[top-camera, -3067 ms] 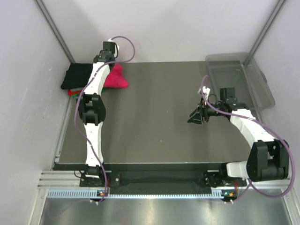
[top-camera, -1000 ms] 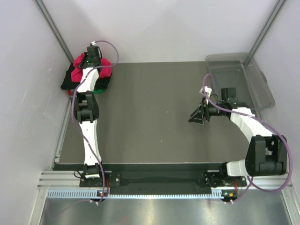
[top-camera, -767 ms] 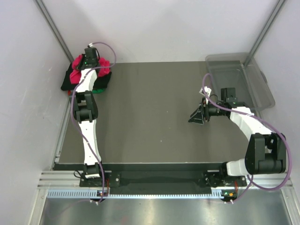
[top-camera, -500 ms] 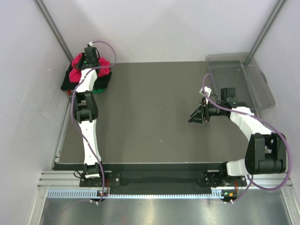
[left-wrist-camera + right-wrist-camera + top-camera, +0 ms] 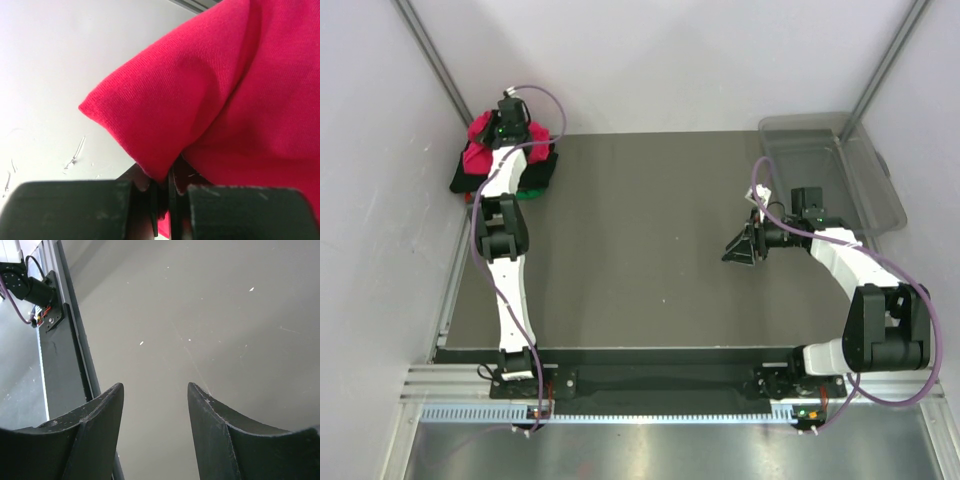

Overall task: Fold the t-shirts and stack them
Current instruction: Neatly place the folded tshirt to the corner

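From above, the left arm reaches to the far left corner of the table (image 5: 640, 250). There the left gripper (image 5: 507, 122) sits over a bright pink-red t-shirt (image 5: 477, 155). The shirt lies bunched on top of a stack of folded t-shirts (image 5: 463, 180) pushed up near the side wall (image 5: 380, 200). Black cloth shows at the stack's left and right sides and a green edge (image 5: 530, 190) peeks out at the near side. A thin strip of red may also show at its lower left, though it is too small to be sure. The right arm bends over the right half of the table, and the right gripper (image 5: 738, 247) points left above the bare surface, well apart from the shirts. A clear plastic bin (image 5: 875, 190) stands at the far right corner, behind that arm.

In the left wrist view, the pink-red t-shirt fills most of the frame as a rounded fold of ribbed cotton. The two dark fingers (image 5: 155, 200) are pressed together on its lower edge, with cloth pinched between them. Pale wall lies behind it on the left.

In the right wrist view, the two black fingers (image 5: 100, 415) stand apart with nothing between them, only grey tabletop beyond. A dark rail (image 5: 62, 370) runs along the table's edge at the left, and a black fitting with a purple cable (image 5: 20, 282) is in the upper left corner.
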